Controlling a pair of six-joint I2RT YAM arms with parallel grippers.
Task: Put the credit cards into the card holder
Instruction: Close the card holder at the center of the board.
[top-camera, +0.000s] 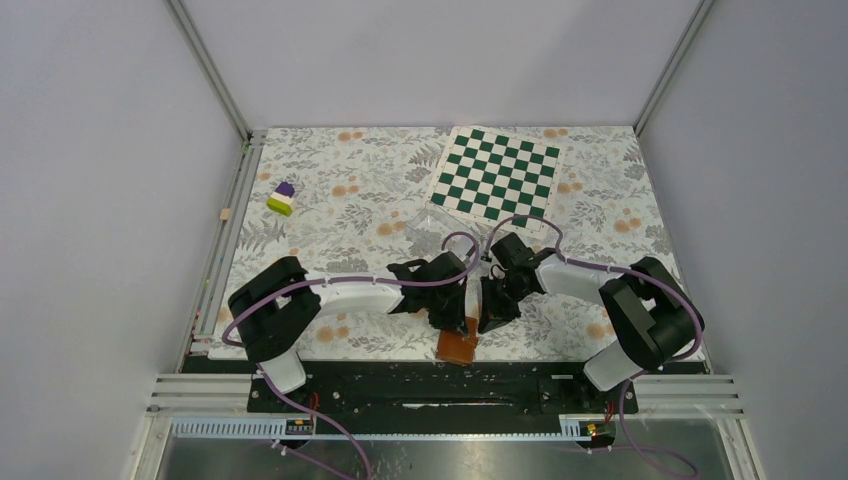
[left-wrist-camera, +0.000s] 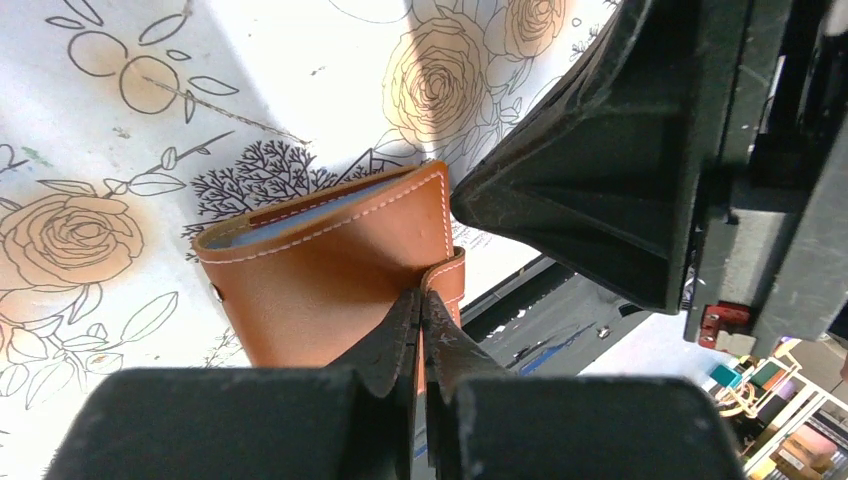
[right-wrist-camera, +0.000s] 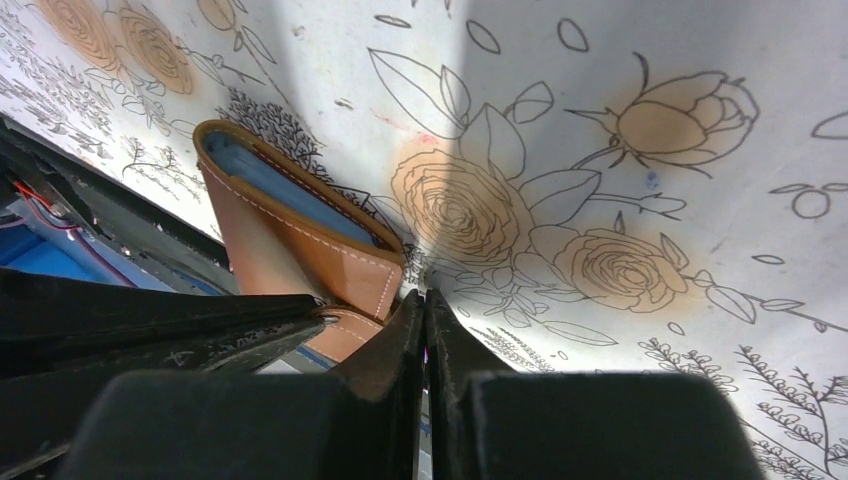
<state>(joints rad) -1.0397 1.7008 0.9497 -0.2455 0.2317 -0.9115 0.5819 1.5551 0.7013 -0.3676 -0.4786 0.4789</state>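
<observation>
The brown leather card holder (top-camera: 458, 346) lies at the table's front edge, between both arms. In the left wrist view the card holder (left-wrist-camera: 320, 270) is slightly open, with a pale blue lining along its top. My left gripper (left-wrist-camera: 421, 296) is shut on its snap tab. It also shows in the top view (top-camera: 448, 300). In the right wrist view the card holder (right-wrist-camera: 290, 250) stands just left of my right gripper (right-wrist-camera: 424, 296). That gripper is shut, with nothing visible between its tips. No card shows.
A clear plastic case (top-camera: 430, 222) lies behind the grippers. A green-and-white chessboard (top-camera: 495, 172) is at the back. A purple, white and green block (top-camera: 282, 198) is at the far left. The black base rail (top-camera: 450, 385) runs just below the card holder.
</observation>
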